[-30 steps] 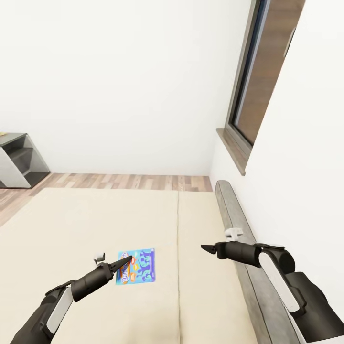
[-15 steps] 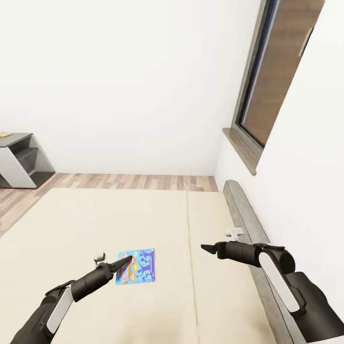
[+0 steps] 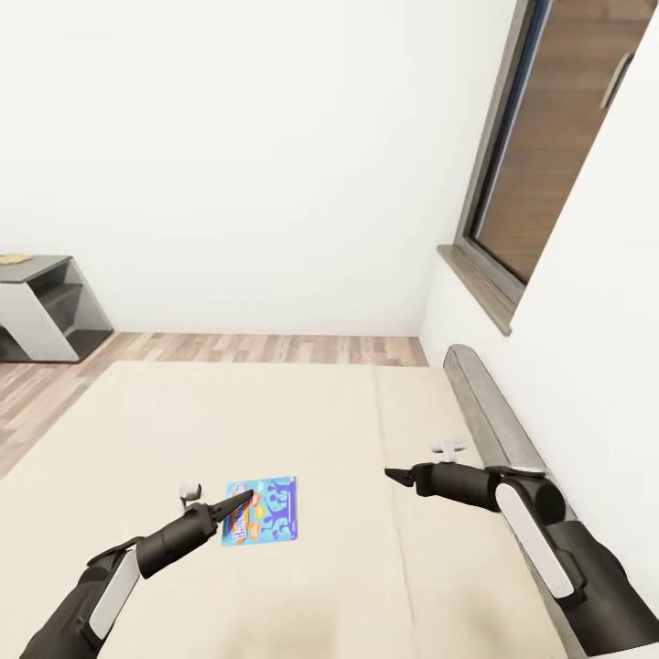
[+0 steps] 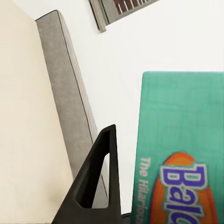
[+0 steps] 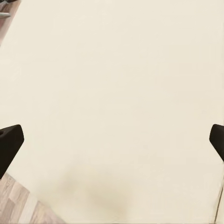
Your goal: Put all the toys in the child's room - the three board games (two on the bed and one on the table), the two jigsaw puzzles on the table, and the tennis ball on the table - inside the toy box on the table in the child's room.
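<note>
A board game [image 3: 270, 511] with a blue cartoon lid hangs just above the beige mattress of the bed [image 3: 275, 412], gripped at one edge by my left gripper [image 3: 242, 500], which is shut on it. In the left wrist view its green printed face [image 4: 182, 154] stands right beside one dark finger [image 4: 95, 186]. My right gripper [image 3: 394, 476] hovers over the mattress near the grey headboard [image 3: 494, 412]; it is open, with nothing but bare mattress between its spread fingertips [image 5: 113, 142]. The end of the table shows at the far left, with a flat yellow item on top; the toy box and the tennis ball are out of view.
A white wall and a strip of wood-plank floor [image 3: 275, 348] lie beyond the bed. A dark-framed window [image 3: 549, 165] sits in the right wall above the headboard. The grey shelf-like table [image 3: 46, 307] stands at the far left.
The whole picture has shifted: bed seam, headboard and window slid to the right, so the camera has turned. Both arms keep their pose, and the game stays in my left gripper.
</note>
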Tool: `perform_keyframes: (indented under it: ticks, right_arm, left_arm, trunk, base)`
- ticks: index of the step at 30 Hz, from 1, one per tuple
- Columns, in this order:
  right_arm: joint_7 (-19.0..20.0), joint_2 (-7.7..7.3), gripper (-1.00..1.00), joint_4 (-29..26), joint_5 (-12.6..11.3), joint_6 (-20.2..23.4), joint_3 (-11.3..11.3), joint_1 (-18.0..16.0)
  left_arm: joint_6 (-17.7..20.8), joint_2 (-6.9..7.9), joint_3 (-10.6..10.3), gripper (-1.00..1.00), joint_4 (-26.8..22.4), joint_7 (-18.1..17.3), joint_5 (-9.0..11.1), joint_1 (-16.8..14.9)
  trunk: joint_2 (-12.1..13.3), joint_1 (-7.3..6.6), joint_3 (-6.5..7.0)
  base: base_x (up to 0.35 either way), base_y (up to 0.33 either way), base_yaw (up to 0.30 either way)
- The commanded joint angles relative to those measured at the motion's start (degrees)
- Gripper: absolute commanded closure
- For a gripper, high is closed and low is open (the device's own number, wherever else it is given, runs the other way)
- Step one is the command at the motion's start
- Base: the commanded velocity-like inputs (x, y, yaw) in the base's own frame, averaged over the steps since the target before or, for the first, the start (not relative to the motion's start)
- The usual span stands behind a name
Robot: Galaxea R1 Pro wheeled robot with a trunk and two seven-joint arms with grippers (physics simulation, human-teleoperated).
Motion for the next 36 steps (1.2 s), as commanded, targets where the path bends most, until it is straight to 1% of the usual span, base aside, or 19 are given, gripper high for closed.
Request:
perform_keyframes:
  ticks: [1, 36]
  right_arm:
    - [0.3, -0.02, -1.00, 0.0, 0.3, 0.2, 0.0, -0.1]
    - [0.2, -0.09, -1.00, 0.0, 0.4, 0.2, 0.0, -0.1]
  left_arm:
    - [0.6, 0.01, 0.0, 1.00, 0.0, -0.1, 0.3, 0.0]
    - [0.5, 0.01, -0.1, 1.00, 0.0, -0.1, 0.4, 0.0]
  trunk:
    - [-0.1, 0.03, -0.11]
    - [-0.1, 0.03, -0.11]
  base:
    - [0.000, 0.267, -0.024]
    - [0.000, 0.267, -0.003]
